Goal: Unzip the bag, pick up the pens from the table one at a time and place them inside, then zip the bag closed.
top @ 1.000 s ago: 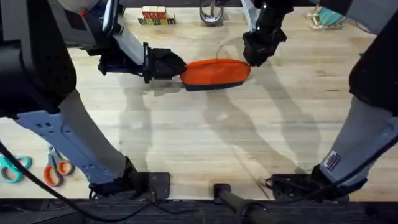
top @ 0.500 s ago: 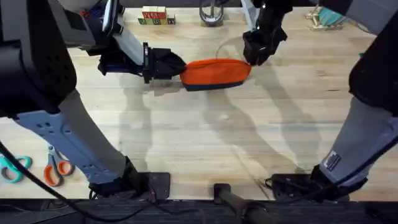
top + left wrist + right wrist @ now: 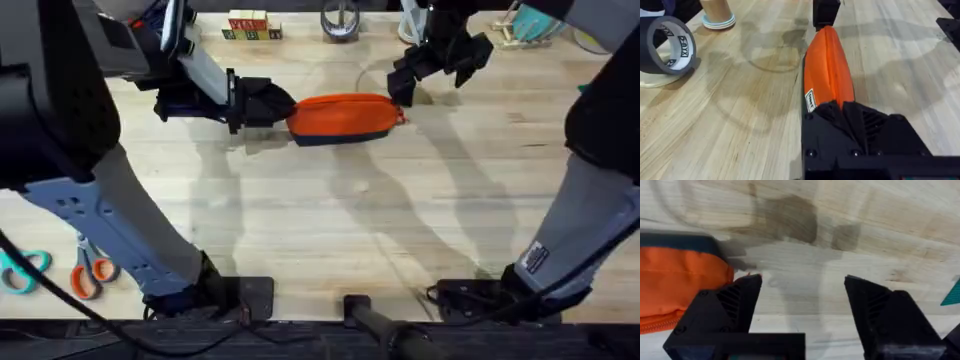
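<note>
Two hands flank the orange bag (image 3: pixel 343 117), which lies zipped on the light worktop (image 3: pixel 330 220) toward its far side. Left hand (image 3: pixel 282 106) is clamped on the bag's left end; right hand (image 3: pixel 432 68) is released, jaws spread, just beside the bag's right end.

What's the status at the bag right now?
Left end effector shut on bag end. Right end effector open, beside the other end, holding nothing. Nothing in the way.
</note>
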